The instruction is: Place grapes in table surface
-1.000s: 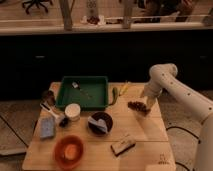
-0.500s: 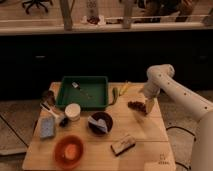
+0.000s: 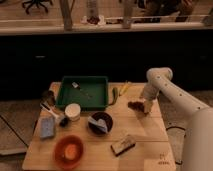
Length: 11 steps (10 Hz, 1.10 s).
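The grapes (image 3: 134, 105) are a small dark reddish bunch low over or on the table surface (image 3: 145, 131), right of the green tray; I cannot tell if they touch the wood. My gripper (image 3: 145, 106) hangs from the white arm (image 3: 161, 82) coming in from the right. It sits right at the bunch's right side, close to the tabletop. Contact between gripper and grapes cannot be made out.
A green tray (image 3: 83, 93) lies at the back middle. A yellow-green vegetable (image 3: 114, 95) lies beside it. A white cup (image 3: 73, 111), a dark bowl (image 3: 100, 123), an orange bowl (image 3: 69, 150), a blue sponge (image 3: 47, 127) and a brown bar (image 3: 123, 145) are spread over the left and front.
The arm has shifted slightly left and down, bringing the gripper closer to the tabletop beside the grapes. The other objects have not moved.
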{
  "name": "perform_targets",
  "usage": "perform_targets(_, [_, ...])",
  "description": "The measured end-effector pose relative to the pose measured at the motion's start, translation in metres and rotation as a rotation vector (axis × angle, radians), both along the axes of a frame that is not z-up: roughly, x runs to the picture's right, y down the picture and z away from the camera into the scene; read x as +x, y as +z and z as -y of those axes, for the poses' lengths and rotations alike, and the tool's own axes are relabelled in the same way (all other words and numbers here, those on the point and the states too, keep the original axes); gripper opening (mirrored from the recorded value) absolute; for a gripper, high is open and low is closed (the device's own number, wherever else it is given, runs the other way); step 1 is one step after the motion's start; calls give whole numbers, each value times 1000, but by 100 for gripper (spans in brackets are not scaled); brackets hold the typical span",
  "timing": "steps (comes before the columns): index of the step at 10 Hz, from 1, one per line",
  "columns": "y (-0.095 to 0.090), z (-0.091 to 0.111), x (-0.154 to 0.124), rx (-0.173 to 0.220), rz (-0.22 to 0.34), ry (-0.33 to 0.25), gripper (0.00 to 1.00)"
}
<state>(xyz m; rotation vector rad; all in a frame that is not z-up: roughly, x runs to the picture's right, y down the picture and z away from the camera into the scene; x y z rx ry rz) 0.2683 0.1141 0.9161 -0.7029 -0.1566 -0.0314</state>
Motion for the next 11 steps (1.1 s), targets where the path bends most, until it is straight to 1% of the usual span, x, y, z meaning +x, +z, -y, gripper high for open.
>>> perform_targets(1, [3,-1,2,-4,0,8,37])
perform_targets(2, [4,-2,2,-9,2,14,26])
perform_targets(4, [6,-2,0,-12,4,14,8])
perform_targets(5, [5,-3,-1,-12,4,12,1])
perform_targets(7, [3,-1,-6,-3,11,2,0])
perform_targets(8, [0,1,-11,5,17,-12,0])
perform_targets(11, [-25,27,-22,59,45,-69,0])
